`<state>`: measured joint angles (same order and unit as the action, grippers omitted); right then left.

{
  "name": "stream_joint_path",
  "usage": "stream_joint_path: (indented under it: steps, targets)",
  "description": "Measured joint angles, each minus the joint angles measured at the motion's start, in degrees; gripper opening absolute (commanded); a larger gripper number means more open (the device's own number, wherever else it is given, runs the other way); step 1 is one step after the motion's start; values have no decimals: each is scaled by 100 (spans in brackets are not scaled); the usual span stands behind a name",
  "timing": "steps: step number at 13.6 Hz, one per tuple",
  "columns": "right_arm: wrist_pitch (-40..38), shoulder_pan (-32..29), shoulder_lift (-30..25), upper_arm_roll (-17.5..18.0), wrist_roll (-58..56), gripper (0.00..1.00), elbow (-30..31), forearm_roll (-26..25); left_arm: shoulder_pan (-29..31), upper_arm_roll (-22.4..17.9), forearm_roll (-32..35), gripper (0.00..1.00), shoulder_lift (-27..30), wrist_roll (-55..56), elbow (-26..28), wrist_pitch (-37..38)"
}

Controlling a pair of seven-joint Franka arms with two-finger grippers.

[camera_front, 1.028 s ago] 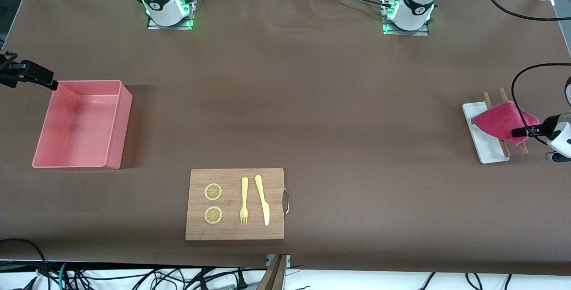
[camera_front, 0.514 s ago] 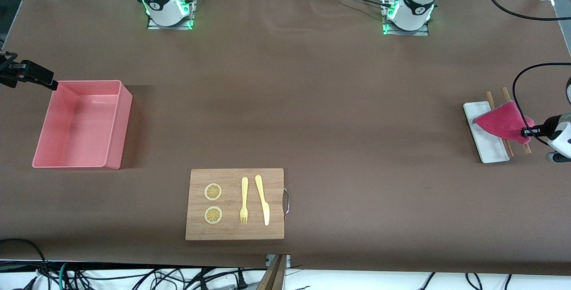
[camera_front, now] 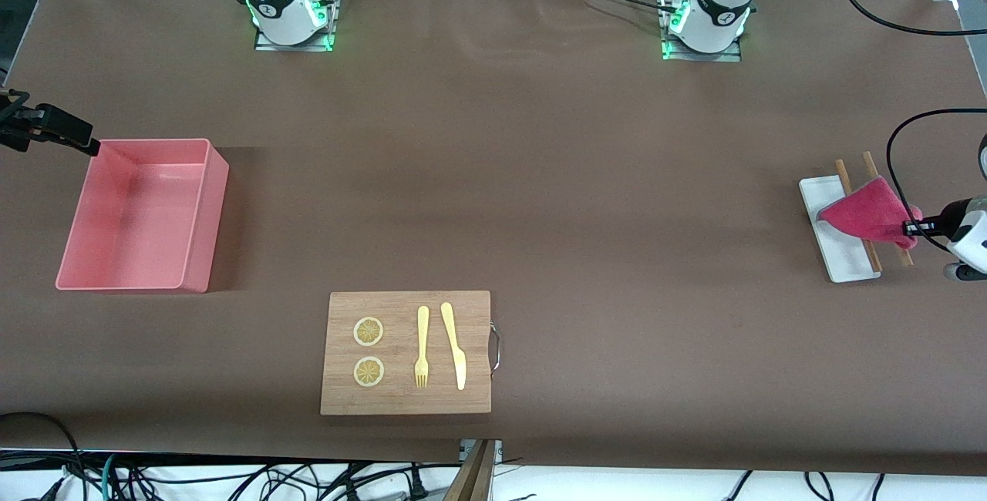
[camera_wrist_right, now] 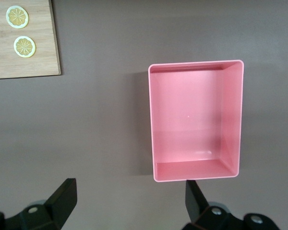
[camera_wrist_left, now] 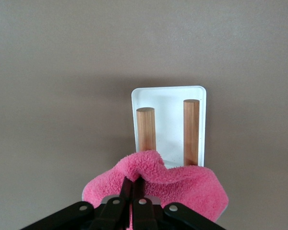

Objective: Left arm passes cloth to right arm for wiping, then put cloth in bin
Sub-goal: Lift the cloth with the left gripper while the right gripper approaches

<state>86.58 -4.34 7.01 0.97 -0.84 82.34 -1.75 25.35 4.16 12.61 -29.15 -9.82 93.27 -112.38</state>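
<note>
The magenta-pink cloth (camera_front: 871, 214) hangs over the white tray (camera_front: 826, 235) and its two wooden rods at the left arm's end of the table. My left gripper (camera_front: 914, 230) is shut on the cloth's edge; in the left wrist view the cloth (camera_wrist_left: 182, 189) bunches round the closed fingers (camera_wrist_left: 128, 189). The salmon-pink bin (camera_front: 143, 213) stands at the right arm's end and looks empty in the right wrist view (camera_wrist_right: 196, 125). My right gripper (camera_front: 85, 144) is open and empty, waiting high beside the bin's corner, jaws wide apart.
A wooden cutting board (camera_front: 406, 352) with two lemon slices, a yellow fork and a knife lies near the front camera's edge, between the bin and the tray. Two wooden rods (camera_wrist_left: 145, 129) lie across the tray. Black cables loop near the left gripper.
My left gripper has closed on the cloth's edge. The right arm has not moved.
</note>
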Motion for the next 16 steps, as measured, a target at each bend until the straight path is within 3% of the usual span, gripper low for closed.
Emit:
stream_joint_path:
  steps: [4, 9, 13, 16]
  targets:
    - [-15, 2, 58, 3, 1, 100, 0, 150, -1, 190, 0, 0, 212, -216, -432, 649]
    - [-33, 3, 180, 5, 2, 100, 1, 263, -20, 1073, -11, 0, 559, -211, -1280, 2039]
    - [-80, 12, 258, 24, -6, 100, 19, 269, -116, 2126, -162, 0, 555, 767, -1524, 2582]
    - [-136, 21, 409, 33, -7, 100, 48, 273, -770, 2406, -469, 0, 540, 1906, -1528, 2662]
